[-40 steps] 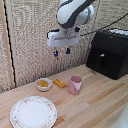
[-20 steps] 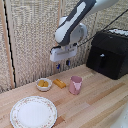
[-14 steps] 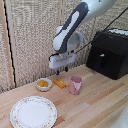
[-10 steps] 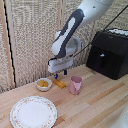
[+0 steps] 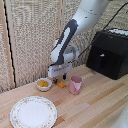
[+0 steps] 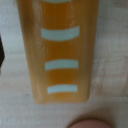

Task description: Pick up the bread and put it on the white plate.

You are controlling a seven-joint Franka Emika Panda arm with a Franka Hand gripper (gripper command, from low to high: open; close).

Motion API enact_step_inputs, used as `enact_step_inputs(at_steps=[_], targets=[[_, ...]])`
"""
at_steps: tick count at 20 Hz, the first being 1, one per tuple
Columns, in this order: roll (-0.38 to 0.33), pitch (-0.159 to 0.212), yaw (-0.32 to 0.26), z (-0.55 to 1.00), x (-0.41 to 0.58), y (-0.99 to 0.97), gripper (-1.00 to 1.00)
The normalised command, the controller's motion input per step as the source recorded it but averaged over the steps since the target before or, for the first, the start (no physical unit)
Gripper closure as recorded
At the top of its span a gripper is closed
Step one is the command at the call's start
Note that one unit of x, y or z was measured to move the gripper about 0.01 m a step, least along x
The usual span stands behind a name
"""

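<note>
The bread [image 5: 61, 84] is a small golden-brown oblong piece lying on the wooden table between a small white bowl and a pink cup. In the wrist view it fills the picture [image 6: 60, 50] and shows pale stripes. My hand [image 5: 60, 79] hangs straight down just above the bread, its short fingers apart on either side and nothing in them. The white plate [image 5: 33, 111], with a faint reddish rim pattern, lies nearer the camera on the exterior view's left and has nothing on it.
The small white bowl [image 5: 44, 84] holds rounded orange food, close beside the bread. The pink cup [image 5: 75, 85] stands on the bread's other side; its rim shows in the wrist view [image 6: 95, 124]. A black appliance [image 5: 110, 52] stands at the back right. A woven screen stands behind.
My hand has come down from high above the table and moved slightly left, to just over the bread. The bread, bowl, cup and plate have not moved.
</note>
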Motion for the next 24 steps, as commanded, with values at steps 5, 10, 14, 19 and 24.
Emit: enact_step_inputs(at_steps=[5, 10, 14, 19, 24], targets=[[0.002, 0.037, 0.051, -0.06, 0.186, -0.11, 1.0], [0.017, 0.012, 0.0, 0.0, 0.085, -0.11, 1.0], [0.007, -0.013, -0.016, 0.03, -0.026, -0.06, 1.0], [0.036, -0.02, -0.026, 0.51, -0.014, -0.01, 1.0], [0.033, 0.024, -0.007, 1.0, -0.001, 0.0, 1.0]])
